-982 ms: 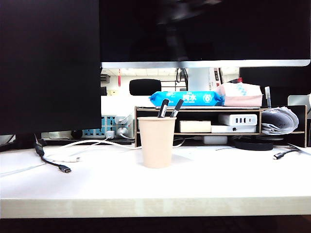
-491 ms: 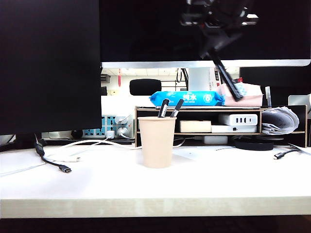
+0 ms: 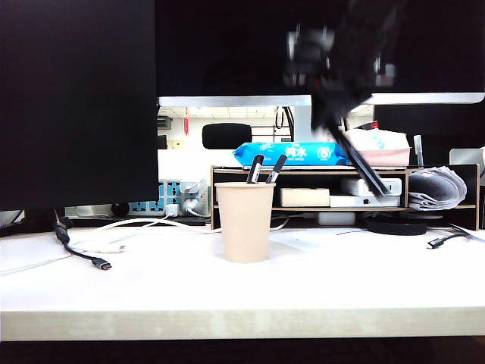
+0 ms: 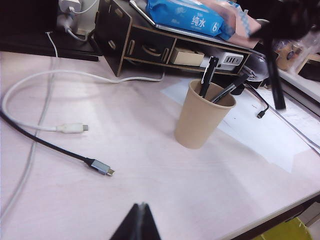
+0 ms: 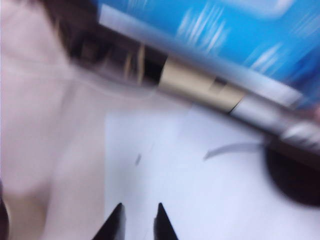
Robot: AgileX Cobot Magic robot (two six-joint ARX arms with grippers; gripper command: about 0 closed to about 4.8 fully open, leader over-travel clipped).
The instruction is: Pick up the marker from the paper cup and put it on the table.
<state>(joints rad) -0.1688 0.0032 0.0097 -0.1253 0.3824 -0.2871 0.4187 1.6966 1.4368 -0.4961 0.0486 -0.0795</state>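
Bare table (image 3: 364, 280) lies right of the paper cup (image 3: 244, 221); riser shelf (image 3: 345, 199) blocks behind.

Motion blur smears the right tool (image 3: 333, 114) and its marker (image 3: 362, 163).

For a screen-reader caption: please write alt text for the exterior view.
The blurred right gripper hangs above the white table, gripping a black marker slanting down to the right. A beige paper cup left of it holds two more markers.

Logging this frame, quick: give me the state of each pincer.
Left pincer: shut, empty, over the table.
Right pincer: shut on the marker, raised to the right of the paper cup.
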